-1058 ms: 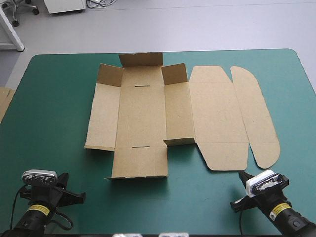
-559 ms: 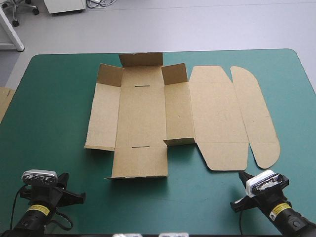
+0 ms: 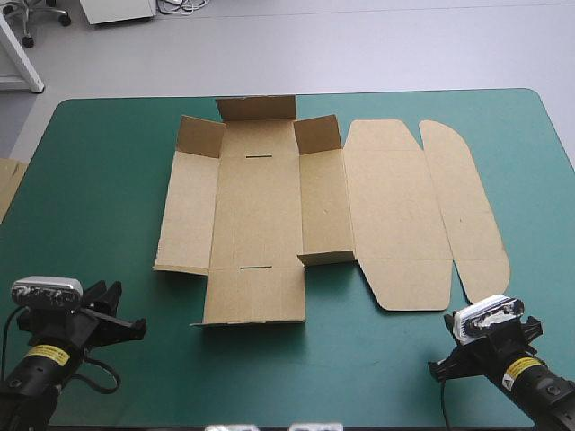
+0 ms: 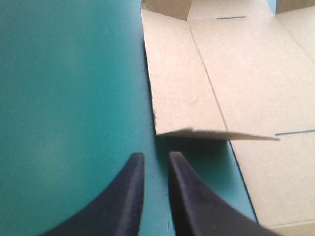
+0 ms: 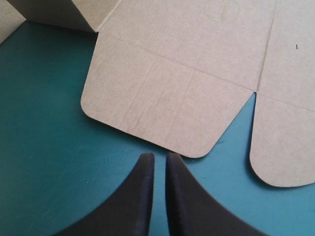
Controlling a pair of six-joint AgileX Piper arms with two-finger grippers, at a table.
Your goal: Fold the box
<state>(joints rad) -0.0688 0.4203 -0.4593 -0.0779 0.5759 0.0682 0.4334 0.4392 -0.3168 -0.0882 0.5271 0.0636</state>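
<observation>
The brown box [image 3: 260, 215] lies opened out at mid-table, with short walls raised at its far end and its lid and rounded tongue flat to the right. My left gripper [image 3: 135, 325] is raised by the near left edge. Its black fingers are slightly open, and the left wrist view shows this gripper [image 4: 155, 157] pointing at the near corner of the box's left wall [image 4: 197, 98], a little short of it. My right gripper [image 3: 455, 321] rests at the near right, also slightly open. In the right wrist view it [image 5: 158, 156] stops just before the lid's rounded near flap [image 5: 162, 108].
An edge of more brown board [image 3: 9, 184] shows past the table's left edge. Bare teal-green cover [image 3: 359, 359] runs along the near side between the two arms and around the box.
My left gripper has shifted left and a little farther from the near edge. The right arm has swung slightly to the right and turned. The box has not moved.
</observation>
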